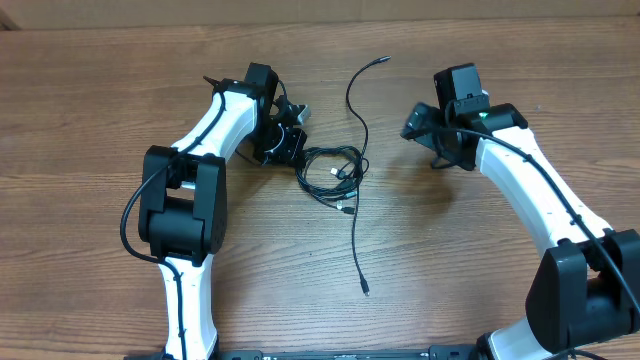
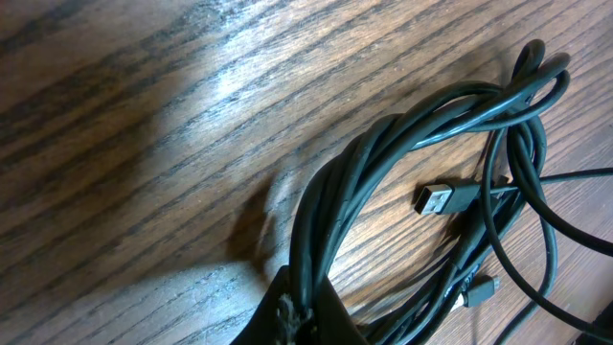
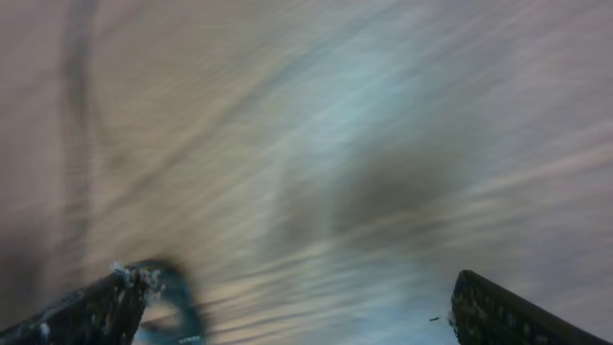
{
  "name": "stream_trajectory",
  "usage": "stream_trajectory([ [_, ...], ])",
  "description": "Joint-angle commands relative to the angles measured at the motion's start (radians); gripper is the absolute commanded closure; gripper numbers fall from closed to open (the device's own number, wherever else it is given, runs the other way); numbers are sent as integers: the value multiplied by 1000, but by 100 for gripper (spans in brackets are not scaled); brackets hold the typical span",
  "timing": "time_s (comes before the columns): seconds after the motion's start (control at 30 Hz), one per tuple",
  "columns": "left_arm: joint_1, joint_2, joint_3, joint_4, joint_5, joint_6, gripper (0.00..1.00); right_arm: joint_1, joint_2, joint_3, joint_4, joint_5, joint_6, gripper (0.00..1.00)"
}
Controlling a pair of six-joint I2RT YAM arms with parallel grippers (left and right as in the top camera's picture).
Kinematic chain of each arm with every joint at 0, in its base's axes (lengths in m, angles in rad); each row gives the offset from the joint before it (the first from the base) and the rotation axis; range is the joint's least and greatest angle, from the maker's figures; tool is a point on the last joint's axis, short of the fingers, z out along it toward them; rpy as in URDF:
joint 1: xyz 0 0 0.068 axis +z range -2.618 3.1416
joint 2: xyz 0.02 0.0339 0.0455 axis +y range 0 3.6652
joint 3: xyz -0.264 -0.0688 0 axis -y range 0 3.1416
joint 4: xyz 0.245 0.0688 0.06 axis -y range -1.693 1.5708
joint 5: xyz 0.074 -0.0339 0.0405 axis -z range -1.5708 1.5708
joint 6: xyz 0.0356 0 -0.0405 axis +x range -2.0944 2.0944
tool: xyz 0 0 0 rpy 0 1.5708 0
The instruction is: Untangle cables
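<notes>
The cables (image 1: 332, 170) lie as a small black tangle at the table's middle. One long strand (image 1: 355, 235) runs from a plug at the far side through the tangle toward the near edge. My left gripper (image 1: 297, 160) sits at the tangle's left side. In the left wrist view the left gripper (image 2: 305, 311) is shut on a bundle of cable loops (image 2: 383, 163); a silvery USB plug (image 2: 436, 199) lies inside the loop. My right gripper (image 1: 416, 128) hovers right of the long strand. The blurred right wrist view shows the right gripper (image 3: 287, 311) open, with nothing between its fingers.
The wooden table (image 1: 100, 110) fills the view. A dark blurred curve (image 3: 177, 292) lies beside the right gripper's left finger; I cannot tell what it is. Both white arms reach in from the near edge, one on each side.
</notes>
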Motion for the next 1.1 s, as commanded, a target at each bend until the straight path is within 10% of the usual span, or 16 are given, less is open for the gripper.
stream_trajectory([
  [0.0,8,20,25,2,2,-5,96,31,-7,-20,79,-169,23,0],
  [0.43,-3,20,25,5,2,-5,96,148,95,-59,262,-92,23,1],
  [0.77,-23,20,25,12,1,-5,96,153,157,-59,253,-84,2,40],
  [1.07,-23,20,25,12,-10,-5,96,126,157,-59,12,150,1,41],
])
